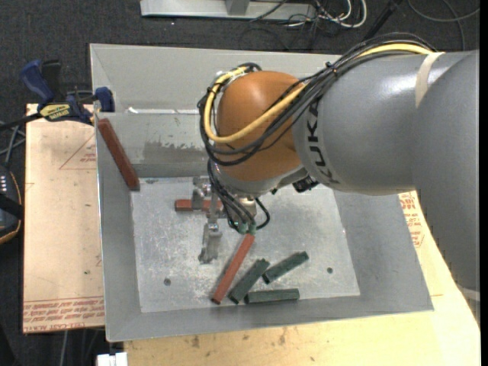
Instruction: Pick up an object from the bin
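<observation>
Hanging beside a long reddish-brown stick [232,269], the pincer [207,252] may be open or closed: cannot tell.

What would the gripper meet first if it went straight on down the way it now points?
Probably the grey metal bin's bare floor: the gripper points down just left of the long red-brown stick, with nothing seen beneath its tip. Depth is unclear, so it may graze that stick.

this looks like a robot lab. a big grey arm [381,120] marked "kuka" reaches over a metal bin [118,265]. behind it, many cables [335,2] and a metal stand base [221,4] lie on a dark floor [46,21].
</observation>
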`<state>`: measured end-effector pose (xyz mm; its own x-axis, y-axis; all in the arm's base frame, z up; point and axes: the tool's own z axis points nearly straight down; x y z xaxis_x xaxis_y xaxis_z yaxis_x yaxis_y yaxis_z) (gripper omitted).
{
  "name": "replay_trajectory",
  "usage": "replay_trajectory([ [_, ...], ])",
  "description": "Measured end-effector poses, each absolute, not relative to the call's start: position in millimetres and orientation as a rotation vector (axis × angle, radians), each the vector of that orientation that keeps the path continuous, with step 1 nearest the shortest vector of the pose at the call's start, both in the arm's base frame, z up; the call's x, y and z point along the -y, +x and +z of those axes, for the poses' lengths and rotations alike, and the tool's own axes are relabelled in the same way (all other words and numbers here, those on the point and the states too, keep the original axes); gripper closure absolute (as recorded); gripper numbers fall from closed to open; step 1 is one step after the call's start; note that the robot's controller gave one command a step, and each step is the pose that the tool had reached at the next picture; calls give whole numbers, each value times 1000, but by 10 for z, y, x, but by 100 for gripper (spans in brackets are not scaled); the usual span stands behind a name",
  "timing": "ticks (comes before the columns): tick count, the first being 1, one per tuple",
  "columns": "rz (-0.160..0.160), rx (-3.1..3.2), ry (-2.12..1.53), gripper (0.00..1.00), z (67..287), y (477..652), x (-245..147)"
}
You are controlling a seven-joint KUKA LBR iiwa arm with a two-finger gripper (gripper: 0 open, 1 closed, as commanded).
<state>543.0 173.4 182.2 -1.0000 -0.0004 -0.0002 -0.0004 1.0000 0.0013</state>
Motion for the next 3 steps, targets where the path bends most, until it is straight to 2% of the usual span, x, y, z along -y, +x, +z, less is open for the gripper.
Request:
replay_trajectory([
  [1, 6, -3131, -121, 0, 1627, 5332, -1635],
  [2, 3, -3099, -483, 0, 1021, 5230, -1340],
  [3, -2, -3092, -590, 0, 752, 5049, -1270],
])
